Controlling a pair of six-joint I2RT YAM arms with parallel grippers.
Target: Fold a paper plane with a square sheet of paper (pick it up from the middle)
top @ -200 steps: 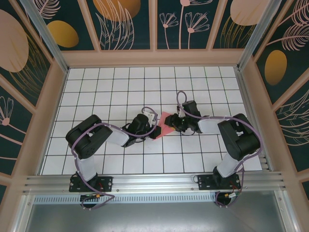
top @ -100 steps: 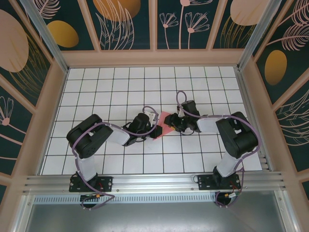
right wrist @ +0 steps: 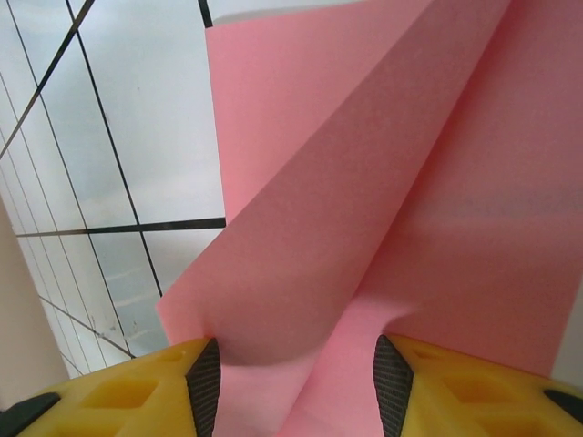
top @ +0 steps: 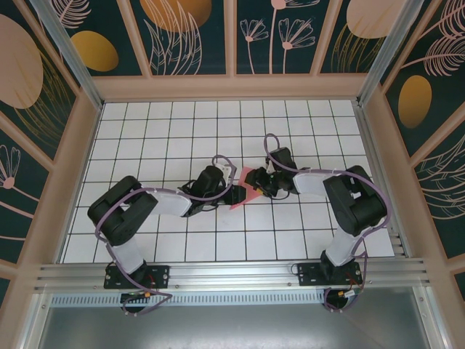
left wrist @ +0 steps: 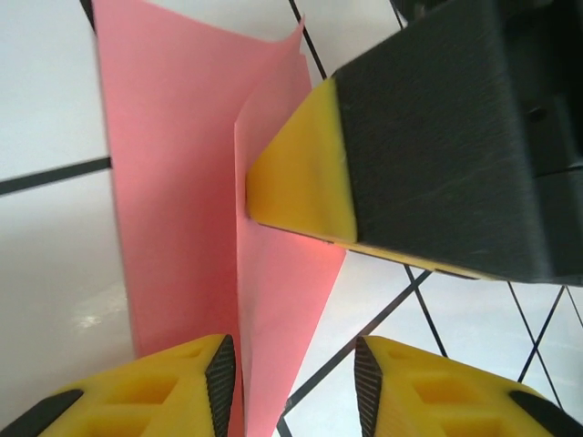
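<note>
Top external view has my two arms reaching inward to meet over the middle of the white gridded surface (top: 182, 131). The pink paper (top: 249, 190) sits right between them, partly folded and resting on the tiles. My left end effector (top: 234, 193) comes at it from the left and my right end effector (top: 259, 185) from the right, both at the paper's edges, though from up here I cannot tell how wide either stands. From the left wrist, the paper (left wrist: 173, 182) is creased so that one flap rises upright off the part lying flat on the surface. My left fingers (left wrist: 137, 387) are parted, and that upright flap runs down into the gap between them. It lies close against one pad and clear of the other, so I have no pinch on it. My right end effector's yellow-tipped finger (left wrist: 301, 173) sets its tip against the far side of the same flap. From the right wrist, my right fingers (right wrist: 137, 391) also stand well apart. A soft, uncreased roll of paper (right wrist: 364, 182) bulges into the gap between them, loose and unflattened, so nothing is clamped there either. Black grid lines (right wrist: 109, 155) show past the paper's edge on the bare surface beyond.
</note>
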